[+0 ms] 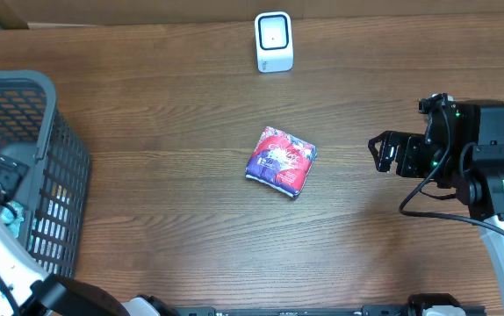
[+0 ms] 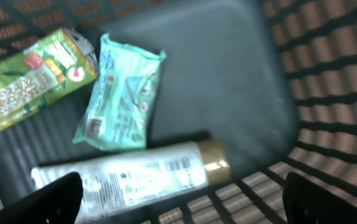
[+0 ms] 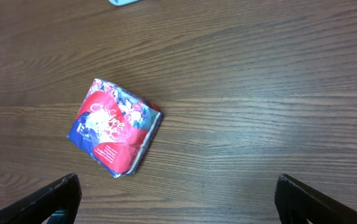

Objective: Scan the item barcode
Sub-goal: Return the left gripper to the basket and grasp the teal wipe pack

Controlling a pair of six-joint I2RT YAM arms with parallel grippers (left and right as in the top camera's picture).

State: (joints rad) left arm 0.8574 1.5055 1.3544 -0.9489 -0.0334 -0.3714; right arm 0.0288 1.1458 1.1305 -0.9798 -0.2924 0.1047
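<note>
- In the overhead view the plastic basket [image 1: 32,88] is cut off by the left edge. Its mesh and the left arm hide nearly everything inside it.
- The left hand [image 2: 185,208] shows clearly only in its own wrist view. Two dark fingertips [image 2: 54,199] sit at the bottom corners, spread wide, with nothing pinched between them.
- That view looks down into the basket, showing what the overhead does not:
  - a green carton [image 2: 26,84] at upper left, cut off by the frame edge;
  - a mint-green packet [image 2: 119,93] just beside it;
  - a white bottle [image 2: 141,174] with a gold cap lying on its side below both, its left end behind a fingertip.
- The print on all three is too blurred to read.
- The red-and-blue pouch [image 1: 280,159] lies flat on the counter [image 1: 173,105] near the middle, apart from everything else. No barcode can be made out on its upper face in either view.
- The white scanner [image 1: 274,41] stands at the far edge of the counter, well apart from the pouch. The right wrist view catches only a pale sliver of it at the top edge.
- The right hand [image 1: 379,154] hovers over the counter to the right of the pouch, fingers spread and holding nothing. In its own view the pouch lies ahead and to the left.
</note>
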